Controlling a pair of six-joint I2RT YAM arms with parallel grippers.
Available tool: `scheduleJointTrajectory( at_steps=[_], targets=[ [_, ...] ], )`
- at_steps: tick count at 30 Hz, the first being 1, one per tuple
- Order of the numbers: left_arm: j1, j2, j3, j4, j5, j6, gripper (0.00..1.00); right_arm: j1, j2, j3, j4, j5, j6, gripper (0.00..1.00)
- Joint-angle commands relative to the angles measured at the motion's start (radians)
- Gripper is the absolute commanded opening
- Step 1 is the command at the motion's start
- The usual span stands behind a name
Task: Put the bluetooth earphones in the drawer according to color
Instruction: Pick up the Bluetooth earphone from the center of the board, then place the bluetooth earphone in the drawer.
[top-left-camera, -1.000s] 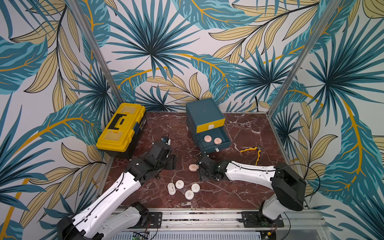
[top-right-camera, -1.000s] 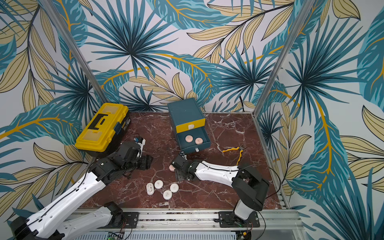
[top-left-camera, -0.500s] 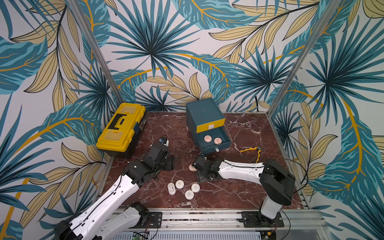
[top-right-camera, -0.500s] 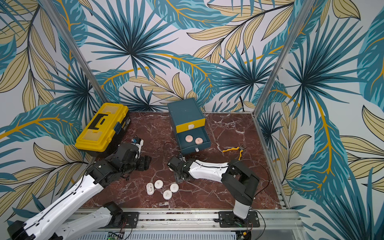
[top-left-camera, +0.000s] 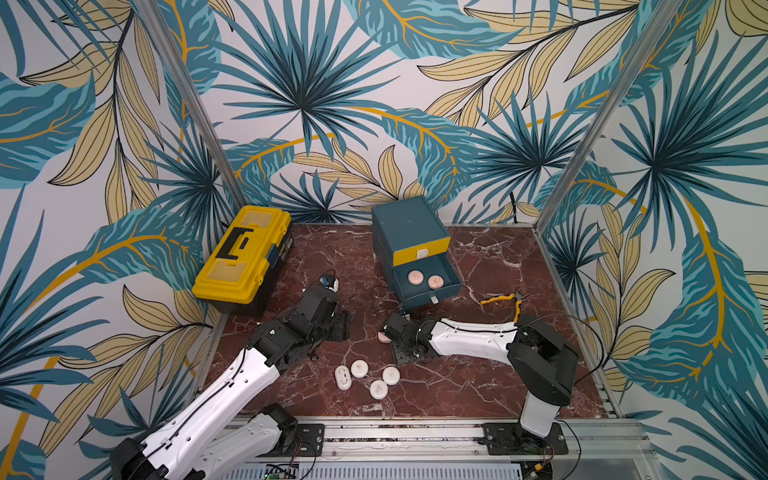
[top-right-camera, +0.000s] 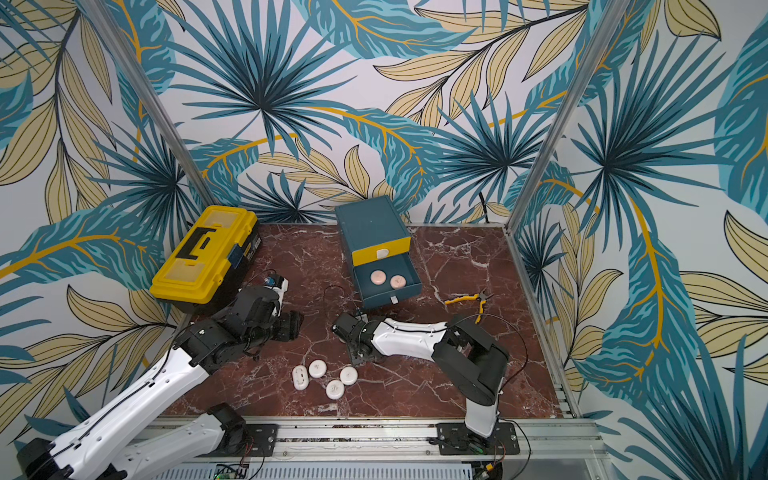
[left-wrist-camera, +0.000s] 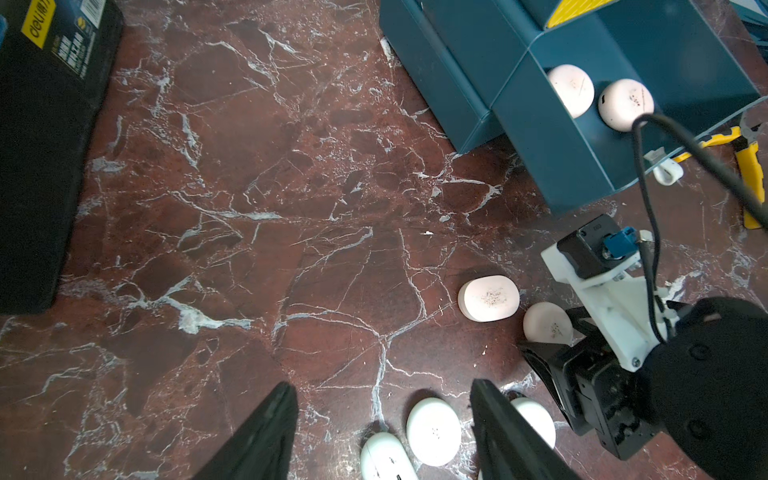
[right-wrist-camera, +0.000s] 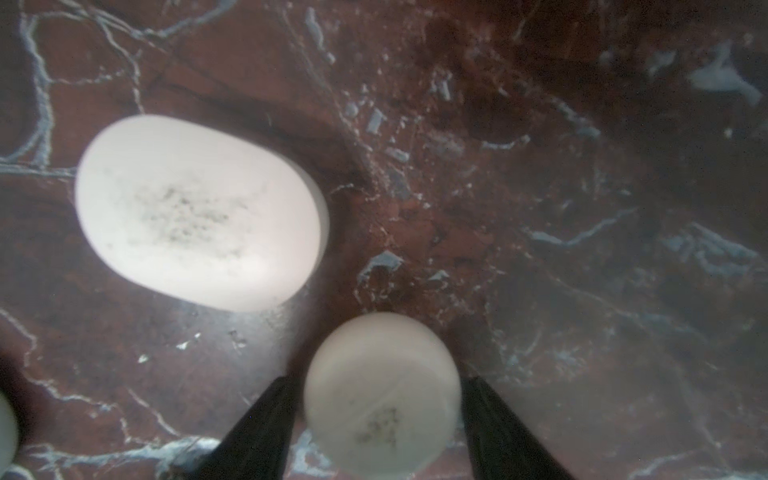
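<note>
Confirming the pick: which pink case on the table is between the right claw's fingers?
The round-looking pink case, straddled by the right claw. The oblong pink case lies flat beside it, outside the claw.

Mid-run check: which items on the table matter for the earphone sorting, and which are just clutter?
Job: drawer cabinet; open drawer holding two peach cases; loose peach case; peach case straddled by the right claw; four white cases.
Lying about: yellow toolbox; pliers.
</note>
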Motion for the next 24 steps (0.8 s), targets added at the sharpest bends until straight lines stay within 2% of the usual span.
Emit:
scheduleJointTrajectory(
  at_steps=[1, 8, 12, 16, 20, 24],
  targets=[
    [0.003, 0.002, -0.015, 0.016, -0.002, 0.006, 0.71, 0.003, 0.020, 0.007, -0.027, 0.032, -0.003, 0.64],
    [0.004, 0.002, -0.016, 0.015, 0.001, 0.004, 0.71, 0.004, -0.042, -0.009, -0.027, 0.049, -0.012, 0.50],
    [0.004, 0.000, -0.015, 0.013, 0.004, 0.003, 0.71, 0.008, -0.174, -0.038, -0.063, 0.043, -0.018, 0.49],
    [0.004, 0.000, -0.018, 0.013, 0.006, 0.003, 0.71, 0.013, -0.393, -0.072, -0.105, 0.026, -0.046, 0.48],
    [0.004, 0.005, -0.022, 0.024, 0.016, 0.001, 0.71, 0.010, -0.586, -0.031, -0.197, 0.110, -0.093, 0.48],
    [0.004, 0.022, -0.016, 0.030, 0.034, -0.001, 0.71, -0.018, -0.606, 0.091, -0.275, 0.185, -0.143, 0.49]
  ],
)
